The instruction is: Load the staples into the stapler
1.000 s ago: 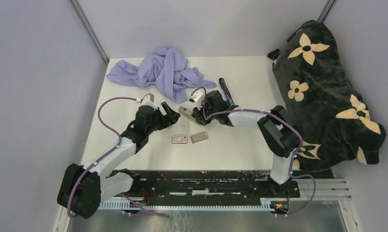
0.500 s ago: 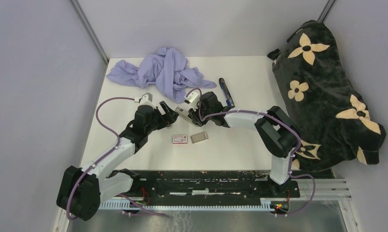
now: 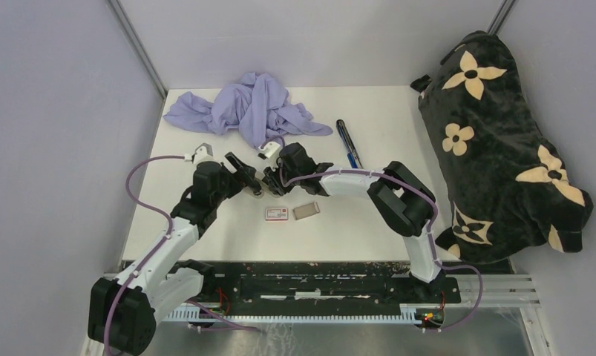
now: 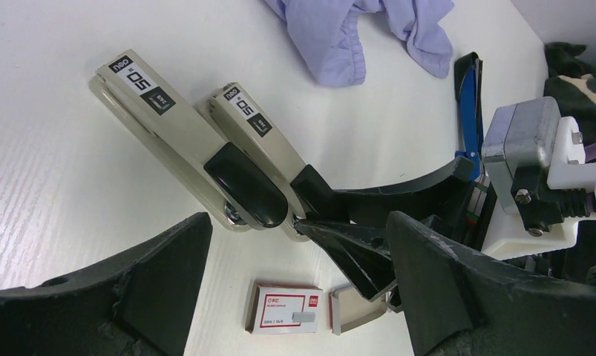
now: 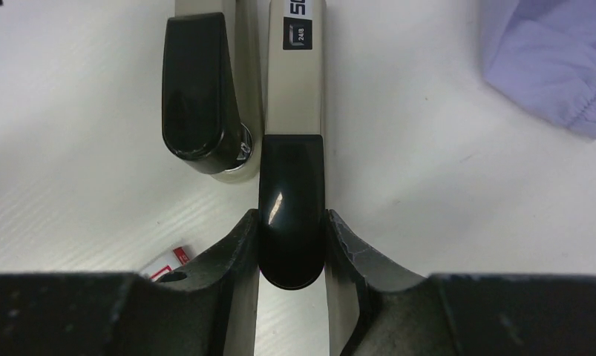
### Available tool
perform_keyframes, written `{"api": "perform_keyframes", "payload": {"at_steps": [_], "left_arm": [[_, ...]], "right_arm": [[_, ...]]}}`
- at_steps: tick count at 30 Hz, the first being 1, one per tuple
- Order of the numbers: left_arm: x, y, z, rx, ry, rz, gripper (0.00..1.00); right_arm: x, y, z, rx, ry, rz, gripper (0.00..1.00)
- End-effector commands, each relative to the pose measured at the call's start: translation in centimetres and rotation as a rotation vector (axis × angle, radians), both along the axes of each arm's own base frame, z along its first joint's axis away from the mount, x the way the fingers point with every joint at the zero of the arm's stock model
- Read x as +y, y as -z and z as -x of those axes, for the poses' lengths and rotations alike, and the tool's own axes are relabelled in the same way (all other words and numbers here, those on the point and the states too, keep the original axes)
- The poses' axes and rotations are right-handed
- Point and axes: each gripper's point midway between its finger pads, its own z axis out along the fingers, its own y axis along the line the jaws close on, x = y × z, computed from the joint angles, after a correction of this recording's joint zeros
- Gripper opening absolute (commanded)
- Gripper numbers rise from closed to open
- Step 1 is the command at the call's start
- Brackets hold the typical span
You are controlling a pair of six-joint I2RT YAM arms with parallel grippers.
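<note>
White worktop (image 3: pixel 369 222) between grey walls, lilac cloth (image 3: pixel 250 111) heaped at the back. Staples (image 3: pixel 306 211) in grey tray (image 4: pixel 358 308) just right of red-and-white box (image 3: pixel 277 214), on the near side of both sets of fingers, touched by neither. Right fingers (image 5: pixel 239 241) clenched on black end of one beige stapler (image 5: pixel 295 111); second stapler (image 5: pixel 202 89) alongside. Left fingers (image 4: pixel 168 259) spread wide, grasping nothing. Clench plain only from right wrist; tray and box framed between left fingers only from left wrist.

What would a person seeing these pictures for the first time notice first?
The right gripper is shut on the black end of one beige stapler at the centre, with a second stapler beside it. The left gripper hangs wide open, pointed at both. A big black flowered bag sits at the far right.
</note>
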Motion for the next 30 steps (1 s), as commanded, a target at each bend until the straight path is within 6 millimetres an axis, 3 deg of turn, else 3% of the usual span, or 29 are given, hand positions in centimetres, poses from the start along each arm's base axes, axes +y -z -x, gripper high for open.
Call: {"api": "perform_keyframes", "payload": {"at_steps": [1,5,12,17,24,30], "left_arm": [[0.3,-2.3,-0.6,-0.05,-0.028,0.022,0.95],[-0.2,-2.9,-0.7,-0.065,0.008,0.024,0.94],[-2.1,-3.0,-1.2,-0.063,0.108,0.046,0.95],[-3.0,-3.4,-1.6,-0.07,0.147,0.067,0.94],[-5.0,-4.0,-3.0,-0.058,0.226,0.096,0.94],[-6.7,-4.1,-3.9,-0.052,0.273,0.129,0.94]], "right_arm": [[2.2,-2.0,-0.5,-0.016,0.017,-0.068,0.31],[1.1,-3.8,-0.7,-0.058,0.048,-0.062,0.46],[-4.1,-4.8,-1.2,-0.112,0.137,0.031,0.68],[-9.7,-4.8,-2.1,-0.115,0.252,0.092,0.75],[-19.0,-5.1,-5.2,-0.114,0.515,0.199,0.82],[-24.2,-4.8,-7.4,-0.093,0.681,0.249,0.83]]}}
